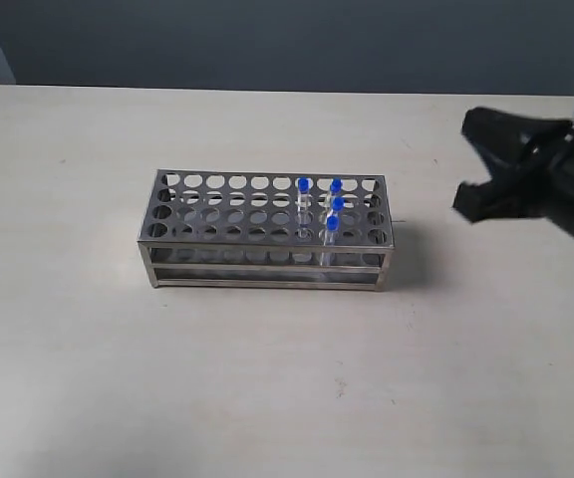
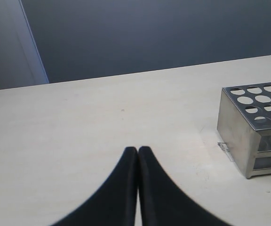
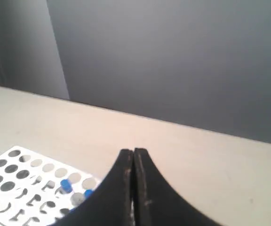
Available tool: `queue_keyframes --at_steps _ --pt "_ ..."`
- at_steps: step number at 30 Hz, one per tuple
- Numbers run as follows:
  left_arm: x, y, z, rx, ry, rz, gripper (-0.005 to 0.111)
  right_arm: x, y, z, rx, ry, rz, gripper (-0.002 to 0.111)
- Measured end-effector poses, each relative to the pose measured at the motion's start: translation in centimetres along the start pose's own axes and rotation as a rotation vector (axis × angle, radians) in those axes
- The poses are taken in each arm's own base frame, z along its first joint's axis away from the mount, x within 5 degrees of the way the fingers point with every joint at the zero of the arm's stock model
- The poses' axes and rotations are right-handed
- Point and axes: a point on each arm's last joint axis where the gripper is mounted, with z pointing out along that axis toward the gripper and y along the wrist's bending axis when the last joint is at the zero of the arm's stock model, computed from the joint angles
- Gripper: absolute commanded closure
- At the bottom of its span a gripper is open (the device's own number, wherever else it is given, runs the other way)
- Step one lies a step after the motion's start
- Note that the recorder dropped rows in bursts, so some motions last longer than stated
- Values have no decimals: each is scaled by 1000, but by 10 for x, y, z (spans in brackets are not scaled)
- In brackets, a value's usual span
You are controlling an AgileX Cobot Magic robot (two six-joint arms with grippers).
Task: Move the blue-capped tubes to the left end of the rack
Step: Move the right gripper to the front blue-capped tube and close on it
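Note:
The steel rack (image 1: 267, 234) stands mid-table. Four blue-capped tubes stand upright in holes near its right end: one (image 1: 304, 184) in the back row, another (image 1: 336, 185) beside it, a third (image 1: 337, 203) and a fourth (image 1: 332, 224) in rows nearer the front. My right gripper (image 1: 464, 201) hovers right of the rack, apart from it. In the right wrist view this gripper (image 3: 133, 151) is shut and empty, with the rack (image 3: 13, 169) and blue caps (image 3: 66, 185) beyond it. My left gripper (image 2: 138, 149) is shut and empty over bare table, with the rack's end wall (image 2: 241, 134) off to one side. It does not show in the exterior view.
A beige table (image 1: 118, 378) carries the rack, with a dark grey wall (image 1: 267, 40) behind its far edge. The holes in the left part of the rack's top plate (image 1: 192, 204) hold nothing.

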Motion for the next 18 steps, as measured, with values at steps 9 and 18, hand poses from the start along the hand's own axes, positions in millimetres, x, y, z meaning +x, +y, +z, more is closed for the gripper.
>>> queue_keyframes --at_steps 9,18 --pt "0 0 0 0 0 0 106 60 40 25 -258 183 -46 67" --pt "0 0 0 0 0 0 106 85 42 44 -305 177 7 67"
